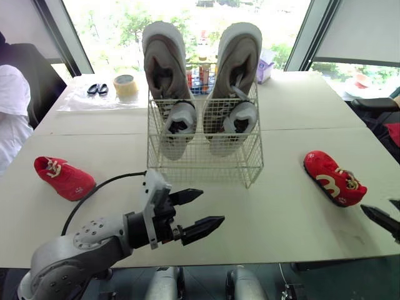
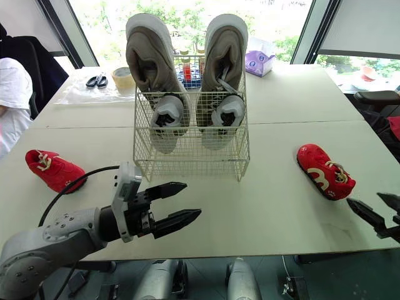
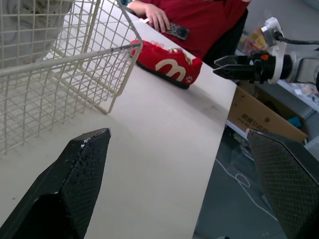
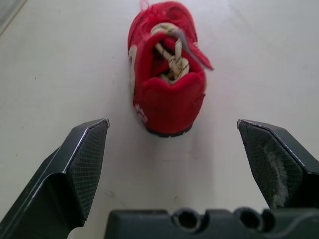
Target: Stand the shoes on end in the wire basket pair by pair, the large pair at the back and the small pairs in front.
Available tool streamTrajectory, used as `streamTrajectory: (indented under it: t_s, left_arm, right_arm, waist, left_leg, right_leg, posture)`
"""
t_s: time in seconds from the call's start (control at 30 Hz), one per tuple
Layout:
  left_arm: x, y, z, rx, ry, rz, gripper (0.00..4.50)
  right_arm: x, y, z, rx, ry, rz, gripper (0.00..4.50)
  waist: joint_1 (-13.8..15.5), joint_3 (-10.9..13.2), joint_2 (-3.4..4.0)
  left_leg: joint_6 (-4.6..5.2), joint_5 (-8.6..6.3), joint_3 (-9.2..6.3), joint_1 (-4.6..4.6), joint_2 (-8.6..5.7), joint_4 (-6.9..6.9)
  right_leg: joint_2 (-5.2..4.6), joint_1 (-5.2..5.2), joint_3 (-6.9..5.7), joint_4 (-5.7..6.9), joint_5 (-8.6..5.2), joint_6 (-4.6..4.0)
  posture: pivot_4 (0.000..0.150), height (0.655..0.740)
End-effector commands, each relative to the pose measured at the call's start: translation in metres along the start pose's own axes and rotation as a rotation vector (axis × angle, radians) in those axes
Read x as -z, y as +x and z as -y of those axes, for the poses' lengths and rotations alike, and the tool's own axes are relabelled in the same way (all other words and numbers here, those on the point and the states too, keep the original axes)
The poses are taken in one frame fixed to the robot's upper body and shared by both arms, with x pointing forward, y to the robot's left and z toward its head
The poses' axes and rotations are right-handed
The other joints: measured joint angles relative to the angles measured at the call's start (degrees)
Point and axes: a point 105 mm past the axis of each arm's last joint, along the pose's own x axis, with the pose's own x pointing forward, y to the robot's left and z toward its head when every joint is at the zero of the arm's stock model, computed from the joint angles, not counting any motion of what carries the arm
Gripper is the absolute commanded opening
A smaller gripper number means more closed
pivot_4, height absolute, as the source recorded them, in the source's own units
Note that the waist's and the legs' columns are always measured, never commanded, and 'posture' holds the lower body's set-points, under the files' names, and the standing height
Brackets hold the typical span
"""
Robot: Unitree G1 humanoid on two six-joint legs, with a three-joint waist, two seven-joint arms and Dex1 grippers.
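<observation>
Red shoe (image 4: 167,84) lies before right gripper's (image 4: 172,124) spread fingers (image 4: 84,159).

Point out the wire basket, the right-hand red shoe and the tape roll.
wire basket (image 1: 206,164), left eye view, lower front wire wall.
right-hand red shoe (image 4: 167,99), right wrist view, its heel.
tape roll (image 1: 125,89), left eye view, outer side.

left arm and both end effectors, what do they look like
The left arm has a rounded silver-grey casing with small screw holes, a black cable looping off it, and a white bracket at the wrist. The left end effector has two black, tapered, pointed fingers with cross-hatched texture. The right end effector looks the same.
</observation>
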Motion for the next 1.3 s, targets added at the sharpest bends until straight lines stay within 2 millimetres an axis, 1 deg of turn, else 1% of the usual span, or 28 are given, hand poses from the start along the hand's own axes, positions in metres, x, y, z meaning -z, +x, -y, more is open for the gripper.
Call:
streamTrajectory:
  t_s: [0.03, 0.13, 0.3, 0.5, 0.67, 0.77, 0.87, 0.97, 1.0, 1.07, 1.1, 1.13, 1.2, 1.23, 1.27, 1.3]
  left_arm:
    - [-0.004, -0.001, 0.004, 0.008, 0.003, 0.019, 4.50]
    - [-0.004, 0.001, 0.005, 0.007, 0.001, 0.021, 4.50]
    - [-0.004, 0.004, 0.005, -0.004, 0.005, 0.025, 4.50]
    - [-0.002, 0.005, 0.005, -0.020, 0.003, 0.027, 4.50]
    - [-0.002, 0.004, 0.003, -0.040, 0.015, 0.024, 4.50]
    - [-0.002, 0.003, 0.001, -0.053, 0.024, 0.017, 4.50]
    - [-0.003, 0.001, 0.002, -0.058, 0.025, 0.020, 4.50]
    - [-0.004, 0.001, 0.001, -0.059, 0.026, 0.021, 4.50]
    - [-0.006, 0.000, 0.000, -0.060, 0.023, 0.030, 4.50]
    - [-0.014, -0.002, -0.002, -0.058, 0.012, 0.055, 4.50]
    - [-0.020, -0.004, -0.005, -0.058, 0.015, 0.061, 4.50]
    - [-0.029, -0.007, -0.010, -0.071, 0.043, 0.066, 4.50]
    - [-0.053, -0.014, -0.016, -0.055, 0.057, 0.093, 4.50]
    - [-0.061, -0.017, -0.017, -0.041, 0.051, 0.106, 4.50]
    - [-0.076, -0.022, -0.018, -0.010, 0.043, 0.133, 4.50]
    - [-0.094, -0.028, -0.021, 0.019, 0.047, 0.164, 4.50]
  right_arm:
    - [-0.003, 0.004, -0.003, -0.012, -0.044, 0.022, 4.46]
    - [0.004, 0.012, 0.000, -0.010, -0.045, 0.010, 4.46]
    - [0.012, 0.030, 0.009, -0.009, -0.037, 0.007, 4.46]
    - [0.009, 0.056, 0.017, -0.007, -0.021, 0.050, 4.46]
    - [0.010, 0.072, 0.027, 0.016, -0.005, 0.073, 4.46]
    - [0.006, 0.084, 0.026, 0.005, -0.001, 0.090, 4.46]
    - [0.008, 0.090, 0.023, 0.002, -0.009, 0.096, 3.71]
    - [0.010, 0.092, 0.023, 0.003, -0.011, 0.097, 2.27]
    - [0.010, 0.093, 0.022, 0.004, -0.011, 0.100, 2.00]
    - [0.006, 0.093, 0.022, 0.013, -0.009, 0.119, 1.82]
    - [-0.001, 0.093, 0.024, 0.028, -0.011, 0.146, 1.78]
    - [-0.018, 0.090, 0.029, 0.061, -0.028, 0.205, 1.78]
    - [-0.063, 0.081, 0.041, 0.135, -0.061, 0.349, 1.78]
    - [-0.077, 0.078, 0.045, 0.156, -0.070, 0.394, 1.78]
    - [-0.104, 0.072, 0.048, 0.179, -0.098, 0.471, 1.78]
    - [-0.135, 0.064, 0.048, 0.194, -0.139, 0.557, 1.78]
  waist:
    - [0.0, 0.0, 0.00]
    - [0.2, 0.0, -0.01]
    - [0.0, 0.0, -0.02]
    - [0.0, 0.0, -0.01]
    - [0.1, 0.0, -0.01]
    - [0.0, 0.0, -0.01]
    - [0.1, 0.0, 0.00]
    - [0.0, 0.0, -0.06]
    - [0.0, 0.0, -0.07]
    - [0.0, 0.0, -0.08]
    - [0.0, 0.0, -0.08]
    - [0.0, 0.0, -0.08]
    - [-0.1, 0.0, 0.03]
    - [-0.2, 0.0, 0.21]
    - [-0.2, 0.1, 0.28]
    - [-0.2, 0.1, 0.32]
  left_leg:
    - [0.00, 0.00, 0.00, 0.00, 0.00, 0.00]
    - [0.00, 0.00, -0.01, -0.01, -0.01, 0.00]
    - [0.00, 0.00, 0.00, -0.02, -0.02, 0.01]
    - [0.00, 0.00, 0.00, -0.02, -0.02, 0.02]
    - [0.00, 0.01, 0.00, -0.02, -0.03, 0.03]
    - [0.00, 0.01, 0.01, -0.02, -0.04, 0.03]
    - [-0.01, 0.01, 0.01, -0.02, -0.03, 0.03]
    - [-0.01, 0.02, 0.02, -0.01, -0.03, 0.04]
    - [-0.02, 0.02, 0.01, -0.01, -0.03, 0.04]
    - [-0.02, 0.02, 0.01, 0.00, -0.02, 0.05]
    - [-0.02, 0.02, 0.00, 0.00, -0.01, 0.05]
    - [-0.02, 0.02, 0.00, 0.00, -0.01, 0.05]
    - [-0.03, 0.03, 0.02, -0.01, -0.01, 0.09]
    - [-0.05, 0.04, 0.03, -0.03, -0.01, 0.12]
    - [-0.04, 0.04, 0.08, -0.05, -0.02, 0.13]
    - [-0.04, 0.04, 0.12, -0.03, -0.02, 0.13]
  right_leg:
    - [0.00, 0.00, 0.00, 0.00, 0.00, 0.00]
    - [-0.01, 0.00, 0.00, 0.00, 0.00, -0.01]
    - [-0.01, 0.00, 0.01, -0.02, 0.00, -0.01]
    - [-0.01, -0.01, 0.01, 0.00, 0.00, -0.01]
    - [0.00, 0.00, 0.00, 0.01, 0.00, 0.00]
    - [0.00, 0.00, 0.01, 0.02, 0.01, 0.00]
    - [0.00, -0.01, 0.00, 0.04, 0.01, 0.01]
    - [0.00, 0.00, 0.00, 0.04, 0.01, 0.02]
    - [0.00, 0.01, 0.00, 0.04, 0.02, 0.02]
    - [0.00, 0.01, 0.00, 0.05, 0.01, 0.02]
    - [0.00, 0.01, 0.00, 0.05, 0.01, 0.02]
    - [0.00, 0.01, 0.00, 0.05, 0.01, 0.01]
    - [0.00, 0.00, 0.01, 0.08, 0.02, 0.01]
    - [0.00, -0.05, 0.02, 0.11, 0.02, 0.01]
    - [-0.01, -0.11, 0.06, 0.13, 0.02, 0.01]
    - [-0.01, -0.11, 0.09, 0.15, 0.02, 0.02]
  posture:
    - [0.150, 0.6675]
    - [0.150, 0.6675]
    - [0.150, 0.6675]
    - [0.150, 0.6675]
    - [0.150, 0.6675]
    - [0.150, 0.6675]
    - [0.150, 0.6675]
    - [0.150, 0.6675]
    - [0.150, 0.6675]
    - [0.150, 0.6675]
    - [0.150, 0.6675]
    - [0.150, 0.6675]
    - [0.150, 0.6675]
    - [0.150, 0.6675]
    - [0.150, 0.6675]
    - [0.150, 0.6675]
